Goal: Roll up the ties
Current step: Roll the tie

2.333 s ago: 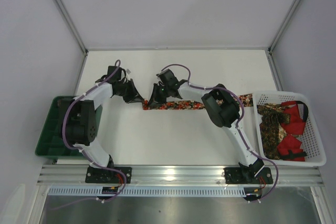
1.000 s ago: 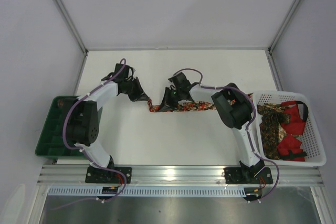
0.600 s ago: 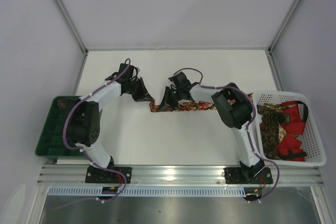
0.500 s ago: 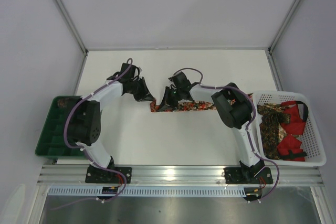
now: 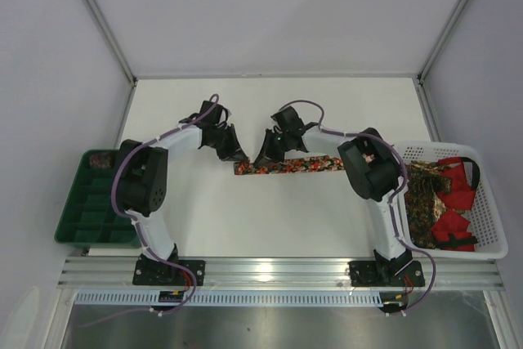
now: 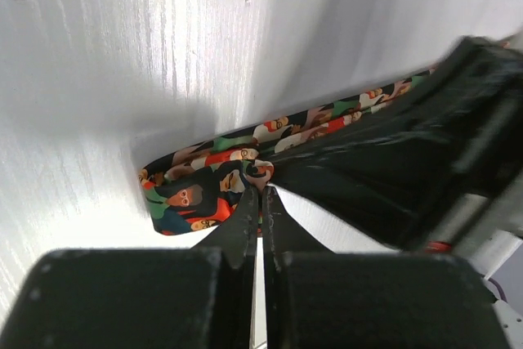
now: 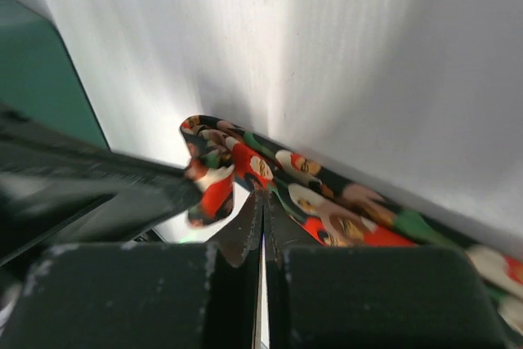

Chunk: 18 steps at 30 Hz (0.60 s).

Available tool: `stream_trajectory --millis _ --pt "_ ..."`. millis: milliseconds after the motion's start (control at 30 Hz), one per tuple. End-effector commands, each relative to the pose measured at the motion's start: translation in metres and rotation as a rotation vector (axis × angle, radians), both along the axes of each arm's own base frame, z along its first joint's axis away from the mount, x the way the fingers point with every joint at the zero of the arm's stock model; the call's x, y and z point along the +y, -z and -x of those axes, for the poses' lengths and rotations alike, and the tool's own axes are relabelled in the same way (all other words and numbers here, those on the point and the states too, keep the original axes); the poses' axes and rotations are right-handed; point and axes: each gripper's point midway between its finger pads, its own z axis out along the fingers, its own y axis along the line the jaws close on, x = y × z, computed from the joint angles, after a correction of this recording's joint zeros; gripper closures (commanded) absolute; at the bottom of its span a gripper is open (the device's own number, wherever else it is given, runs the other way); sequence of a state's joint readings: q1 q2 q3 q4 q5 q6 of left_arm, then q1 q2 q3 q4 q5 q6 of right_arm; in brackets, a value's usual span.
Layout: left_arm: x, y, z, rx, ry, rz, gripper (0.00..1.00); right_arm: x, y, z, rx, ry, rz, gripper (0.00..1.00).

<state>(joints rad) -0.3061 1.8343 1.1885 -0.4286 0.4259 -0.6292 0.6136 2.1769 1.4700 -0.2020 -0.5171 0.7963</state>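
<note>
One of the ties [image 5: 302, 166] lies flat across the middle of the white table, dark with red, green and cream flecks. At its left end my left gripper [image 5: 239, 157] and right gripper [image 5: 261, 159] meet from opposite sides. In the left wrist view the tie [image 6: 204, 194] curls up at that end, and the left gripper [image 6: 260, 188] is shut on its folded edge. In the right wrist view the right gripper [image 7: 261, 195] is shut on the near edge of the tie [image 7: 327, 202]. More ties [image 5: 423, 194] are heaped in a basket.
A white mesh basket [image 5: 490, 234] at the right edge also holds red cloth [image 5: 453, 210]. A green compartment tray [image 5: 82, 218] sits at the left edge, with something small and dark in its far corner. Enclosure walls bound the table on three sides.
Both grippers have shifted to the right. The tie's left end has moved right with them, and the strip now lies straighter.
</note>
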Motion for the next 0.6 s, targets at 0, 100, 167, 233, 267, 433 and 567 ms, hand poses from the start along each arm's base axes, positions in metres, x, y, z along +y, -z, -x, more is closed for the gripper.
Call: stream_trajectory --millis 0,100,167,233,267,433,567 --pt "-0.012 -0.005 -0.012 -0.035 0.010 0.026 1.00 -0.023 -0.037 -0.015 -0.101 0.036 0.034 1.00" --pt "-0.011 0.003 -0.013 -0.032 0.013 0.019 0.99 -0.034 -0.042 -0.016 -0.116 0.038 0.050 1.00" --pt "-0.012 0.007 -0.014 -0.043 0.022 0.019 0.91 -0.033 -0.041 -0.015 -0.108 0.027 0.045 1.00" --pt "-0.012 0.008 -0.013 -0.059 0.037 0.021 0.84 -0.032 -0.043 -0.017 -0.111 0.024 0.038 1.00" --pt "-0.012 0.006 -0.013 -0.064 0.041 0.025 0.82 -0.031 -0.044 -0.017 -0.111 0.024 0.037 1.00" --pt "-0.010 0.005 -0.009 -0.088 0.062 0.018 0.69 -0.029 -0.049 -0.023 -0.125 0.007 0.045 1.00" --pt "-0.008 0.000 -0.004 -0.102 0.070 0.018 0.64 -0.028 -0.052 -0.026 -0.132 0.012 0.036 1.00"
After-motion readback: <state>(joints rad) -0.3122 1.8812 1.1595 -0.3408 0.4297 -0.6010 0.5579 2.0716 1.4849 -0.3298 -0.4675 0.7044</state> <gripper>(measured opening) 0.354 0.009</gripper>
